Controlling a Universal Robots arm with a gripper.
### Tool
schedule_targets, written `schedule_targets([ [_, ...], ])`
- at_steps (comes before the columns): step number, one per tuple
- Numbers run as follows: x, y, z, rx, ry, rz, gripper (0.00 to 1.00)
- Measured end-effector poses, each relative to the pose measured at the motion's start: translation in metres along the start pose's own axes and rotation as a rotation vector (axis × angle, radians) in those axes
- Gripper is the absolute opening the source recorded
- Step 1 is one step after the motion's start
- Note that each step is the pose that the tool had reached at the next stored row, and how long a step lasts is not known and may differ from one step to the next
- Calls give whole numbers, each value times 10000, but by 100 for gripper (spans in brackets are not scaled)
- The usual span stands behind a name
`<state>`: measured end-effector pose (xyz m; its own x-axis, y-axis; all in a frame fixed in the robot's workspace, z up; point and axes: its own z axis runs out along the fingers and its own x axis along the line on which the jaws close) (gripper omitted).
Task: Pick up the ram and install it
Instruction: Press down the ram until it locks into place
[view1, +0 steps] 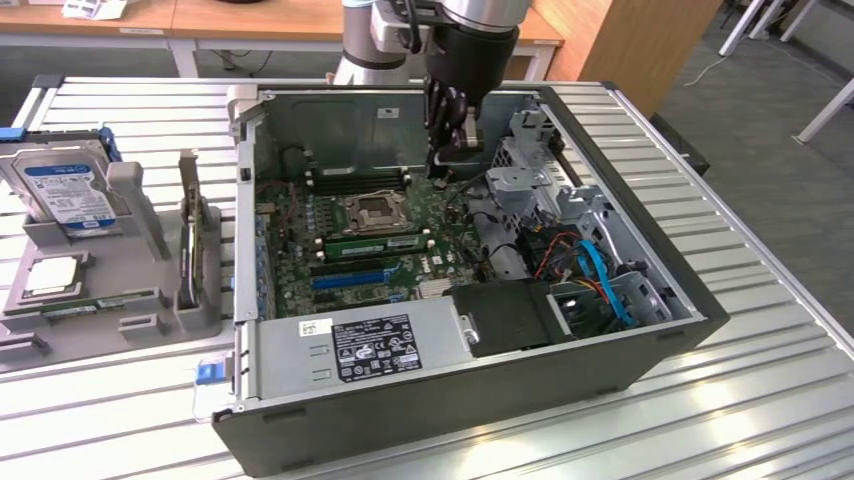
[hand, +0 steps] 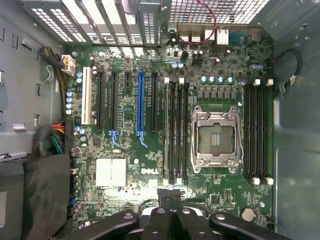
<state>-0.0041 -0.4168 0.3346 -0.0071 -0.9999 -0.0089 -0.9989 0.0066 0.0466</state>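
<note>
My gripper (view1: 447, 165) hangs over the open computer case (view1: 641, 250), high above the green motherboard (view1: 300, 215), with its fingers shut together and nothing between them. In the wrist view the shut gripper (hand: 171, 194) is at the board's edge, in line with the memory slots (hand: 176, 130) beside the empty processor socket (hand: 216, 140). A long green ram stick with black chips (view1: 380, 242) stands in those slots, a little nearer the camera than my gripper. Another thin green stick (view1: 96, 303) lies in the grey holder at the exterior view's left.
The grey holder (view1: 147, 215) also carries a hard drive (view1: 60, 185) and a square silver processor (view1: 51, 275). Inside the case are a power supply (view1: 360, 345), a drive cage (view1: 534, 180) and blue cables (view1: 603, 280). The case stands on a slatted metal table (view1: 747, 330).
</note>
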Motion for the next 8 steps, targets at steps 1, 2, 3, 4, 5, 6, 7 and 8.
schedule_targets([
  [1,0,0,5,0,-3,0,10],
  [2,0,0,9,0,-3,0,10],
  [3,0,-1,12,0,-2,0,10],
  [4,0,-1,17,0,-3,0,10],
  [5,0,-1,22,0,-3,0,10],
  [6,0,-1,25,0,-3,0,10],
  [7,0,-1,28,0,-2,0,10],
  [8,0,-1,31,-1,-2,0,10],
])
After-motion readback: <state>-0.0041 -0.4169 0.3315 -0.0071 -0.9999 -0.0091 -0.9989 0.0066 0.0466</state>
